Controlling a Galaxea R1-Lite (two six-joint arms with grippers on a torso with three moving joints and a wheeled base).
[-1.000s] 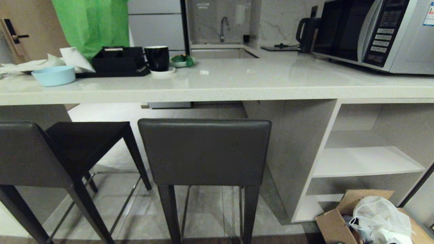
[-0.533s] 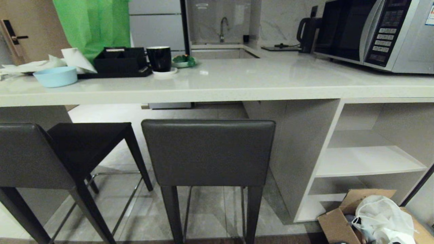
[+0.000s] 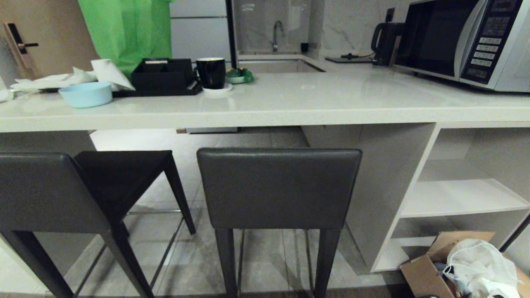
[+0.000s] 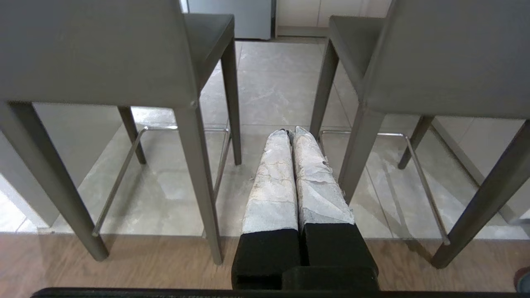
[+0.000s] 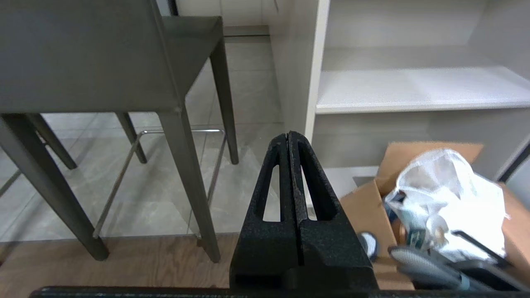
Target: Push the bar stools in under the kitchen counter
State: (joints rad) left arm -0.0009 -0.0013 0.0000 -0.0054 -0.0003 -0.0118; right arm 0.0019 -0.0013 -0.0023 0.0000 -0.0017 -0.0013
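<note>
Head view: desk (image 3: 290,103), pale slab, spans the frame. On it, 10 o'clock: blue bowl (image 3: 85,94), black tray (image 3: 163,78), black mug (image 3: 211,72). At 2 o'clock: microwave (image 3: 459,41), kettle (image 3: 383,37). Under the slab's front edge, two stools: right stool (image 3: 279,188) at 6 o'clock, backrest toward the camera; left stool (image 3: 49,192) at 8 o'clock, set square to the slab, its seat reaching under the slab. At 4 o'clock: white shelves (image 3: 459,198); at 5 o'clock a cardboard box (image 3: 418,273) holding a white bag (image 3: 476,260). No arm shows.

Left wrist view: left tool (image 4: 291,133), pale-wrapped fingers pressed together, empty, hangs low between both stools, over the tile floor (image 4: 265,82), touching neither.

Right wrist view: right tool (image 5: 287,135), black fingers narrow and touching, empty, sits between the right stool at 10 o'clock and the shelves at 2 o'clock; box and bag at 4 o'clock.
</note>
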